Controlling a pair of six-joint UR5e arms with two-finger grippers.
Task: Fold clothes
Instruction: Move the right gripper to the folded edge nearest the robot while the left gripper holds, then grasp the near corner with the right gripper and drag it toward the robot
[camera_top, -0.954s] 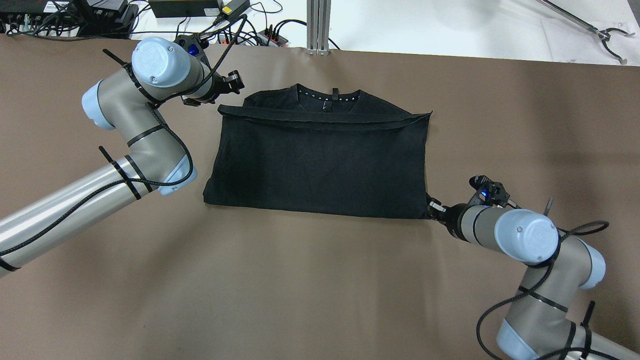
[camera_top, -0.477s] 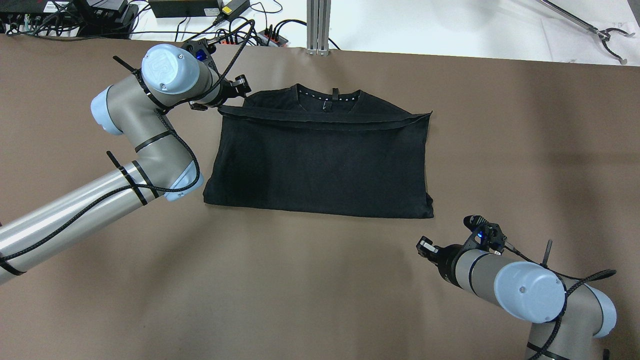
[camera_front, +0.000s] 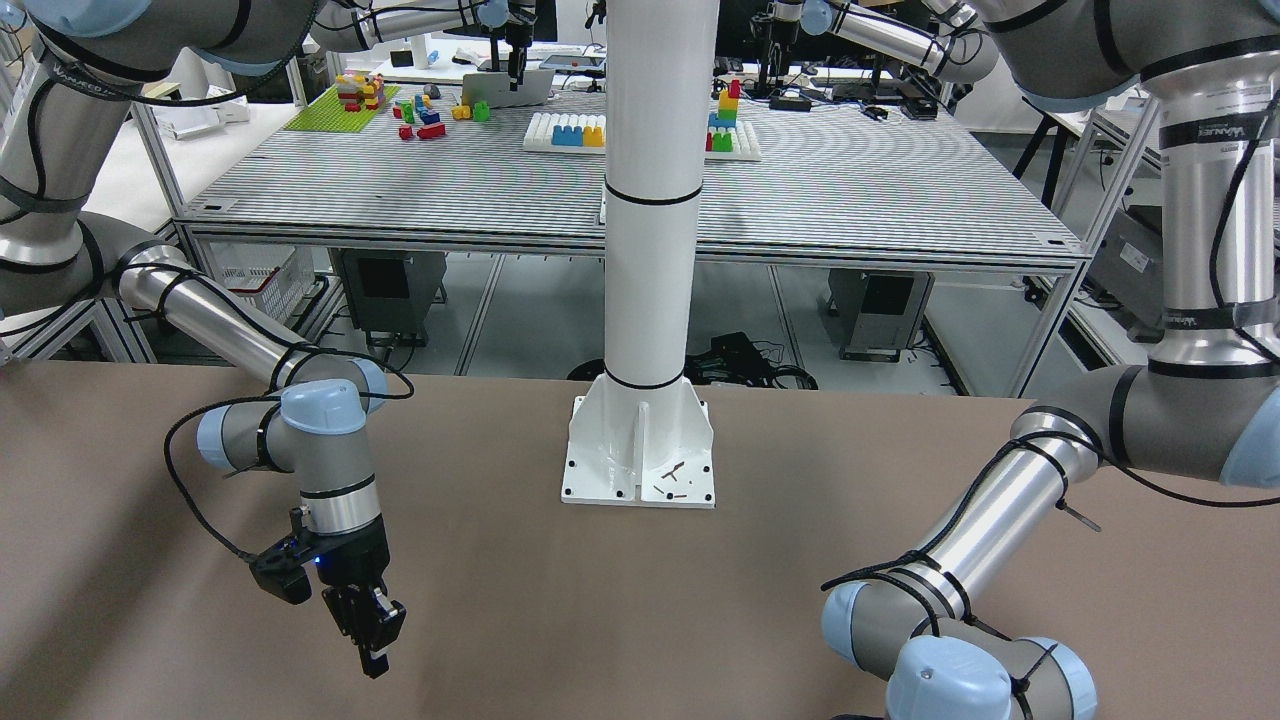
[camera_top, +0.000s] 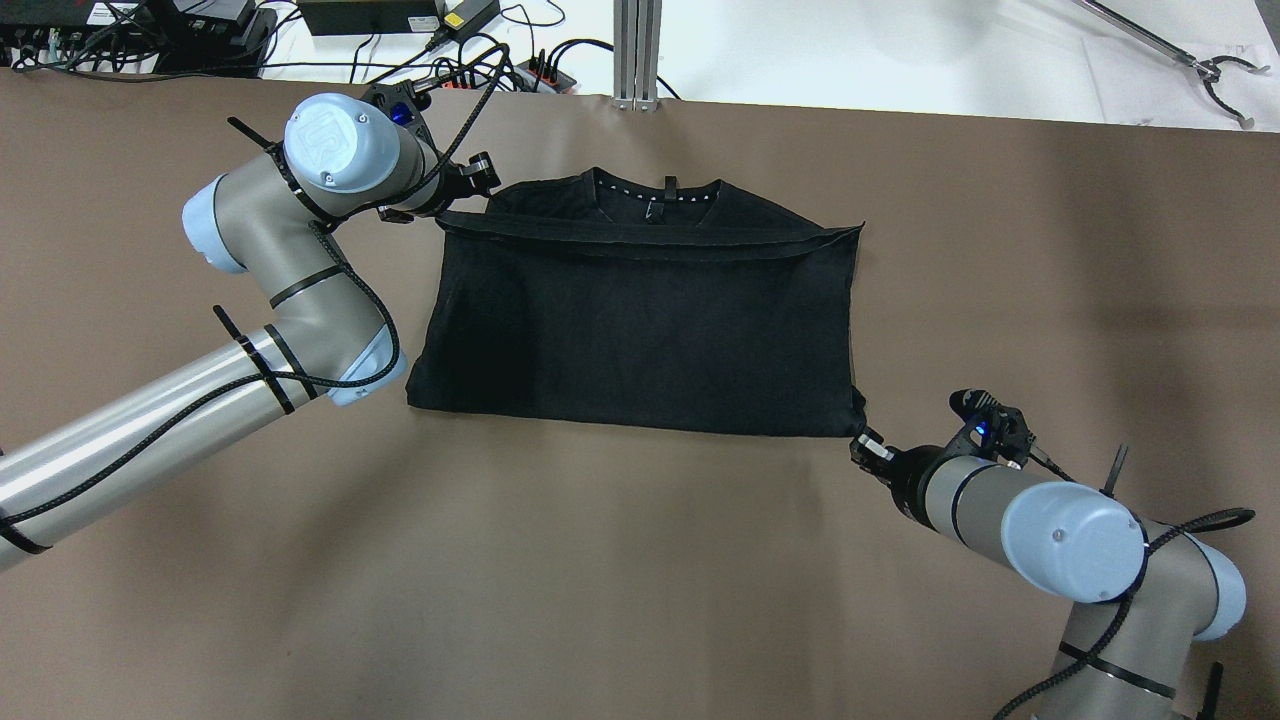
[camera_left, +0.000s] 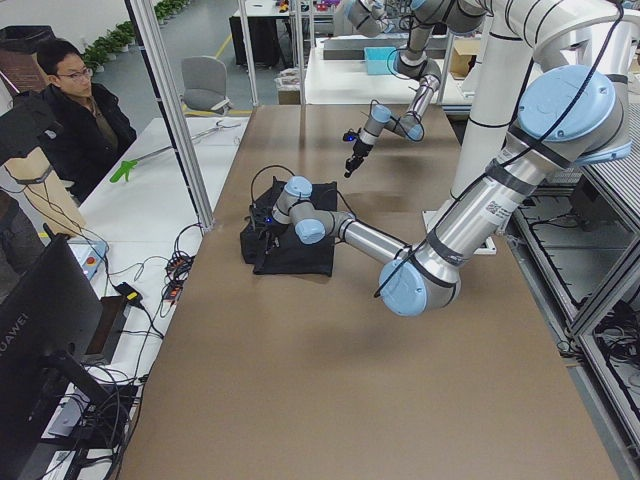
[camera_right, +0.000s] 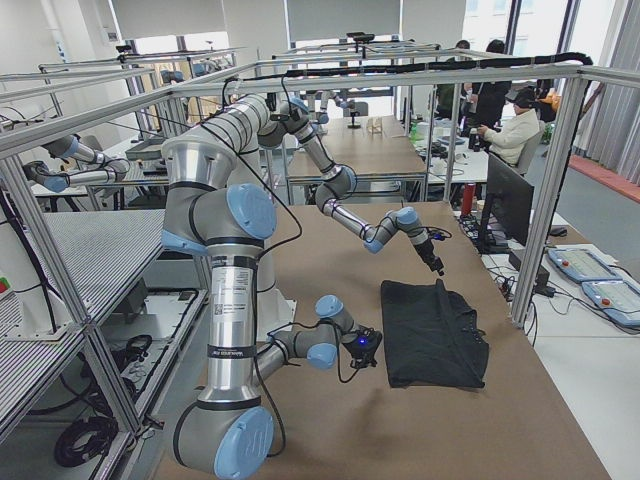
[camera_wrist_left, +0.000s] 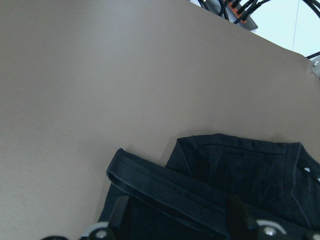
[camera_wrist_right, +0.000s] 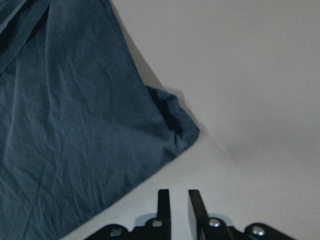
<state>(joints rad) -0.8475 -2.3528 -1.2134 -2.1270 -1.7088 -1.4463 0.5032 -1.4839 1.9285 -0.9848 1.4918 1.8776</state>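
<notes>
The clothes are one black garment, folded into a rough rectangle in the middle of the brown table, collar at the far side. My left gripper is at its far left corner. In the left wrist view this gripper is open, its fingers wide apart over the hemmed fold. My right gripper hovers just off the near right corner. The right wrist view shows that gripper shut with nothing held, a short way from the bunched corner. It also hangs over bare table in the front-facing view.
A white pillar's base plate stands on the table at the robot's side. Cables and power boxes and an aluminium post line the far edge. A person sits beyond the table's end. A grabber tool lies at the far right.
My right gripper left the garment's near right corner, drew back toward the robot, then returned close to it. My left gripper shifted slightly at the far left corner and has stayed there.
</notes>
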